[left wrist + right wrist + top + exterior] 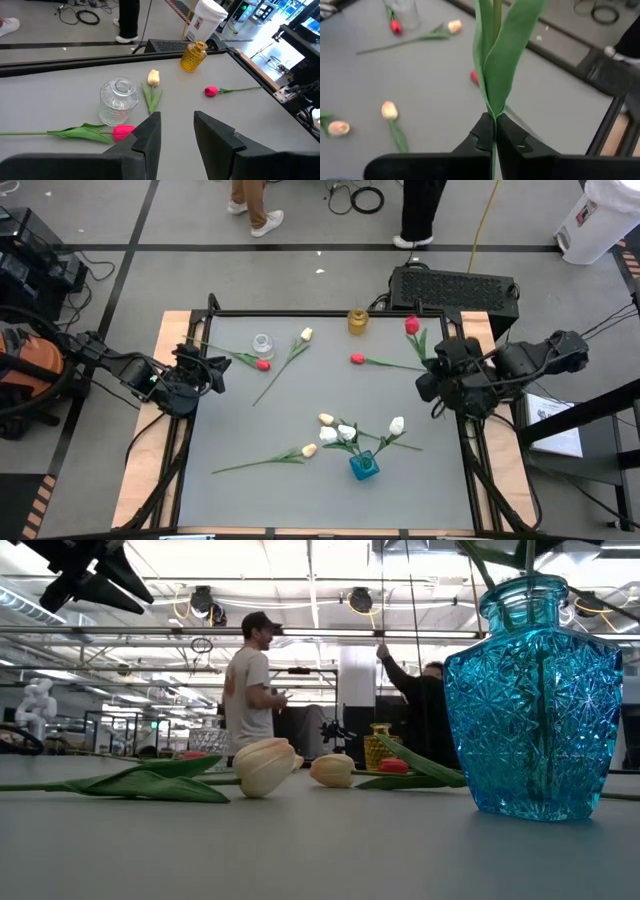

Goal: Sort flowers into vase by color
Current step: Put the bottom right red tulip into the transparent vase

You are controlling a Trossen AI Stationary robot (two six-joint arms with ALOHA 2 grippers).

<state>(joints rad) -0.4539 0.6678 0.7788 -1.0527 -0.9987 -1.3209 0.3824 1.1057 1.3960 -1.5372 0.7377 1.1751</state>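
Observation:
My right gripper [432, 372] is near the table's right edge, shut on a red tulip [411, 326] whose head points toward the far edge. My left gripper [177, 131] hovers open at the left edge, short of a clear glass vase [118, 101] and a red tulip [123, 132] lying flat. A yellow vase [357, 321] stands at the far edge. The blue vase [363, 466] near the front holds white tulips [397, 424]. Cream tulips [306, 334] [308, 450] [326, 419] and another red tulip [356, 359] lie flat on the table. My right gripper pinches the red tulip's green stem [494, 119] between its two fingers, just below where the leaves [497, 60] spring out. The leaves and head stand out beyond the fingertips, clear of the table. The head is outside the right wrist view.
The table is a grey mat [300, 500] in a black frame with wooden margins. Bare mat lies along the near left and in the middle. A black box [455, 285] sits behind the far edge. People [250, 690] stand in the room beyond.

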